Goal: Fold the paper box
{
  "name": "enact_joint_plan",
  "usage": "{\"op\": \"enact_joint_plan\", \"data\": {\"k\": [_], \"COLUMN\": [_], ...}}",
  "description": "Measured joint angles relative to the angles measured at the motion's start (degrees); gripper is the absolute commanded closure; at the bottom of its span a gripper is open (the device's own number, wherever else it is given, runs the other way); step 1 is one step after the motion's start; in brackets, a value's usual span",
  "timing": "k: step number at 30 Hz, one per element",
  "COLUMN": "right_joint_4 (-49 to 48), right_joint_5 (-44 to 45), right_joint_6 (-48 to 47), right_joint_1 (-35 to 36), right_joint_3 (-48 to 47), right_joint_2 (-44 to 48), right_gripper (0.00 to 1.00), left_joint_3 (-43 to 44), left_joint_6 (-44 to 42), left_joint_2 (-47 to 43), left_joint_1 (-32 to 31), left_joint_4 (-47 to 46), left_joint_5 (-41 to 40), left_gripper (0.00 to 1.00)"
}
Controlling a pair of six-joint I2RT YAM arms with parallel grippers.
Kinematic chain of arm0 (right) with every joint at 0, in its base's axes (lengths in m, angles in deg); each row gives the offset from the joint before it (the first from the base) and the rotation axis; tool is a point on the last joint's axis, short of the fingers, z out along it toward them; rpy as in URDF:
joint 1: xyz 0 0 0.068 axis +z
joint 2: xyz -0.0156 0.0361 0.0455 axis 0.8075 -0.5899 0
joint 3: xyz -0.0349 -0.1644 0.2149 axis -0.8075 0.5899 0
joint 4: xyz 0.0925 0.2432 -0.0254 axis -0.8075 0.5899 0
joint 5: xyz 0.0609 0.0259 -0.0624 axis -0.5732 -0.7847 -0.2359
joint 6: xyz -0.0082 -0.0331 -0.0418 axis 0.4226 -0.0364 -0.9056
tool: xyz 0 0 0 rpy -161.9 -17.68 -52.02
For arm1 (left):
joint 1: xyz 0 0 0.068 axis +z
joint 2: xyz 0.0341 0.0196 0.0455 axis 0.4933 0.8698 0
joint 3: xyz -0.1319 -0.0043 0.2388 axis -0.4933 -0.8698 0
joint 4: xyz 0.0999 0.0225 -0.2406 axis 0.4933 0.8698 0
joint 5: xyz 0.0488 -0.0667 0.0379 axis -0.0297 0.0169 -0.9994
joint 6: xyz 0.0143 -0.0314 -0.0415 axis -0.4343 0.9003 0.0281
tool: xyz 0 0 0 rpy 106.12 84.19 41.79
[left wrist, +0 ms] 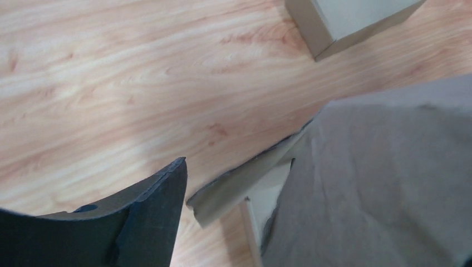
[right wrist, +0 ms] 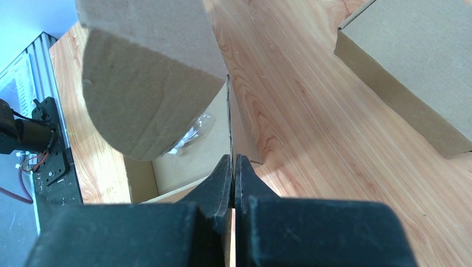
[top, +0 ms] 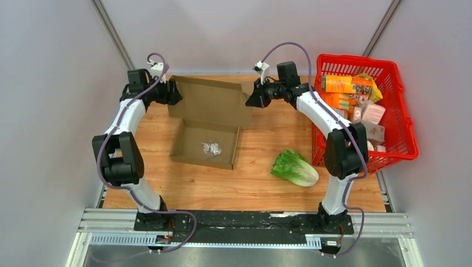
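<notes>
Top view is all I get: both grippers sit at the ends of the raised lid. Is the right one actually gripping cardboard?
Observer: It looks so. In the right wrist view the right gripper is shut, and a thin edge of the lid runs in between its fingertips.
Operator: And the left one?
Observer: The left gripper is open. Its wrist view shows one finger apart from the lid's side flap, with a strip of table showing between them, so nothing is clamped on that side.
</notes>
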Motion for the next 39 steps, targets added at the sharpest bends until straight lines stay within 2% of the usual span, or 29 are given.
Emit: {"op": "enact_joint_plan", "data": {"k": [2, 5, 6, 8, 9, 12, 18, 26, 33, 39], "right_joint_4": [0.15, 0.35, 0.28, -0.68, -1.7, -3.87, -7.37, -8.57, -14.32, -27.06], "right_joint_5": [-0.11, 0.15, 0.52, 1.79, 2.75, 7.5, 22.95, 45.86, 66.1, 77.66], "right_joint_6": [0.02, 0.13, 0.39, 1.42, 2.19, 5.07, 14.53, 27.61, 31.08, 30.47], "right_joint_1": [0.0, -0.04, -0.04, 0.13, 0.28, 1.57, 7.52, 15.06, 23.82, 30.08], "right_joint_3": [-0.42, -0.55, -0.55, -0.04, 0.59, 2.47, 5.84, 8.94, 12.07, 23.37], "right_joint_2": [-0.52, -0.66, -0.66, -0.52, -0.28, 1.27, 5.44, 9.77, 10.75, 11.93], "right_gripper": [1.0, 1.0, 1.0, 1.0, 1.0, 1.0, 1.0, 1.0, 1.0, 1.0], "left_joint_3": [2.97, 2.93, 2.05, -1.81, -4.37, -11.58, -17.51, -26.58, -32.87, -43.36], "left_joint_6": [-0.33, 0.35, 0.98, 2.56, 3.78, 8.02, 16.04, 24.85, 31.63, 32.57], "left_joint_2": [2.32, 2.82, 2.4, 0.61, -0.94, -6.38, -15.28, -24.37, -24.59, -28.87], "left_joint_1": [0.17, 0.2, 0.2, 0.2, 0.15, -0.55, -4.2, -10.16, -11.82, -13.46], "left_joint_4": [0.5, 0.04, -0.92, -3.32, -4.13, -6.38, -9.4, -17.07, -25.7, -34.25], "left_joint_5": [3.04, 5.09, 5.01, 4.28, 3.41, -0.02, -11.63, -26.32, -32.59, -36.5], "left_gripper": [0.38, 0.52, 0.6, 0.66, 0.79, 0.96, 1.0, 1.0, 1.0, 1.0]}}
